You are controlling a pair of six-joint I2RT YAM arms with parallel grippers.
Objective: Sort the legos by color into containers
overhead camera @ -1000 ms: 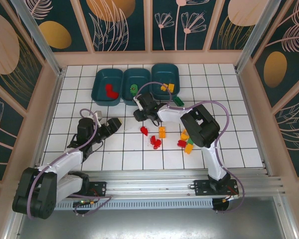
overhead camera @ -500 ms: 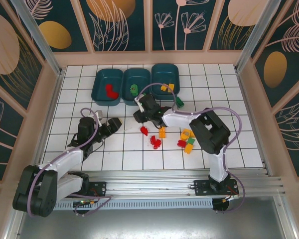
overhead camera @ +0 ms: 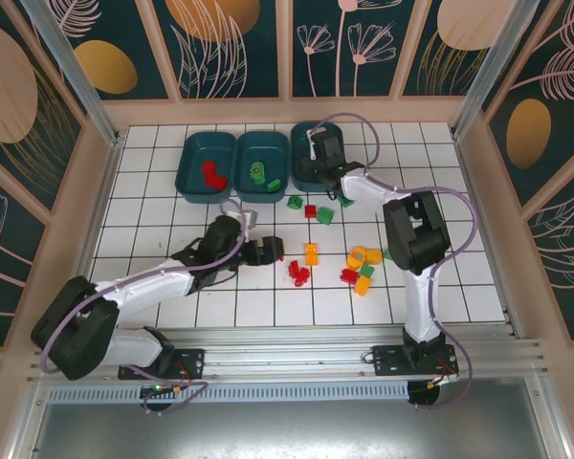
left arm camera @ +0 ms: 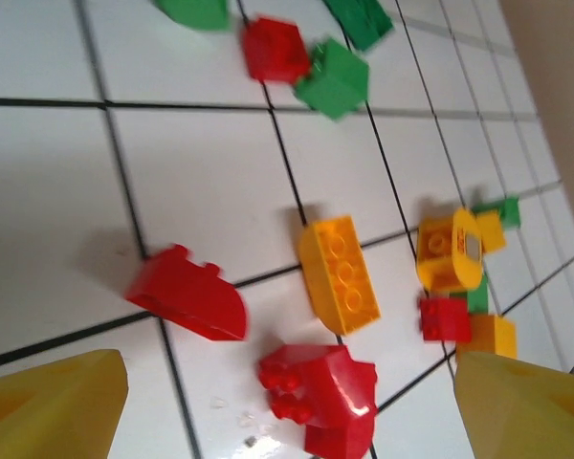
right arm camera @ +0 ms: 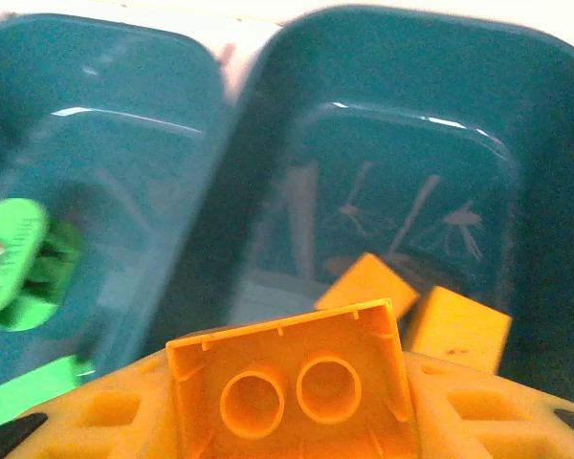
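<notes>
Bins [overhead camera: 191,158], 3 in a row, sit at the far side of my tiled counter [overhead camera: 153,220]: the left one holds a red lego [overhead camera: 211,174], the middle one green legos [overhead camera: 258,173], the right one 2 orange legos [right arm camera: 456,330]. My right pincer [right arm camera: 287,411] hangs over that right bin, clamped on an orange brick [right arm camera: 285,368]. My left pincer [overhead camera: 268,251] is low over the counter, fingers [left arm camera: 48,406] apart, with a red piece [left arm camera: 187,296] on the tiles just ahead of them. Loose legos [overhead camera: 311,253] in red, green and orange lie scattered mid-counter, outside the bins.
</notes>
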